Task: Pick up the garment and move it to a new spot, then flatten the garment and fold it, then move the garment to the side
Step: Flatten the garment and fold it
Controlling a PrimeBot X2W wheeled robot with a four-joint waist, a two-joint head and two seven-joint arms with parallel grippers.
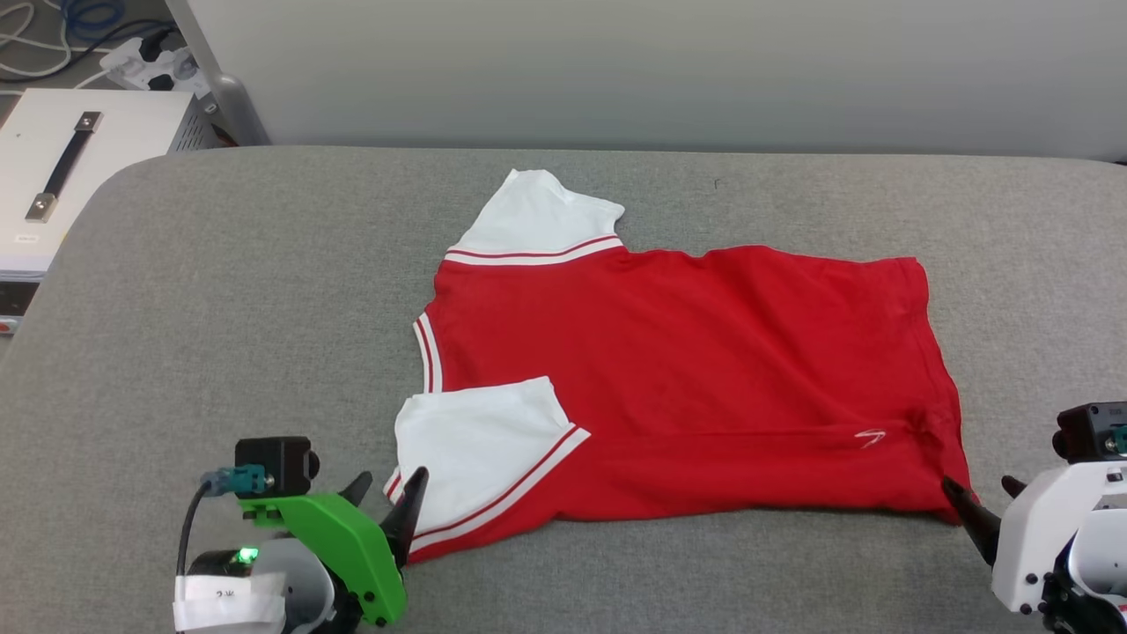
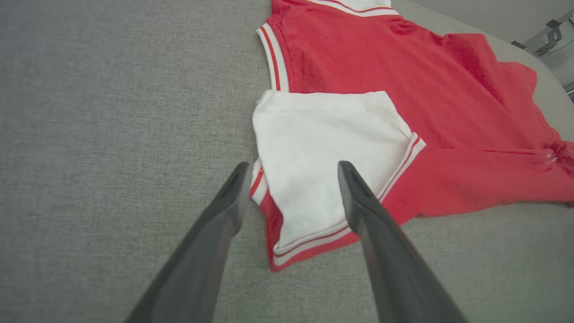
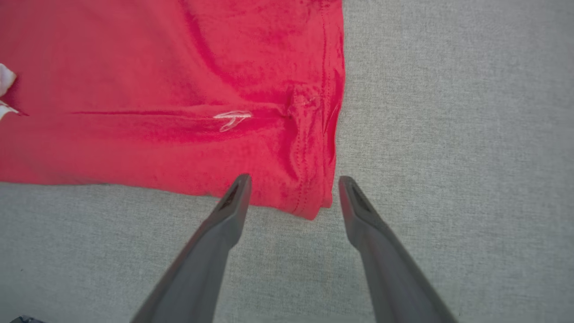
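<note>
Crosswise, the thin red jersey garment with white short sleeves lies flat on the grey cloth-covered table, its long axis running left to right. The left gripper, fingers spread, straddles the near sleeve corner. The right gripper, likewise spread, brackets the near hem corner. Neither holds anything.

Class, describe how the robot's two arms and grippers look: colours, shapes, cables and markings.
Left gripper: two tapered dark fingers, green bracket, black camera with teal plug and black cable, green light, white taped label. Right gripper: same fingers, white housing, black wrist camera.
</note>
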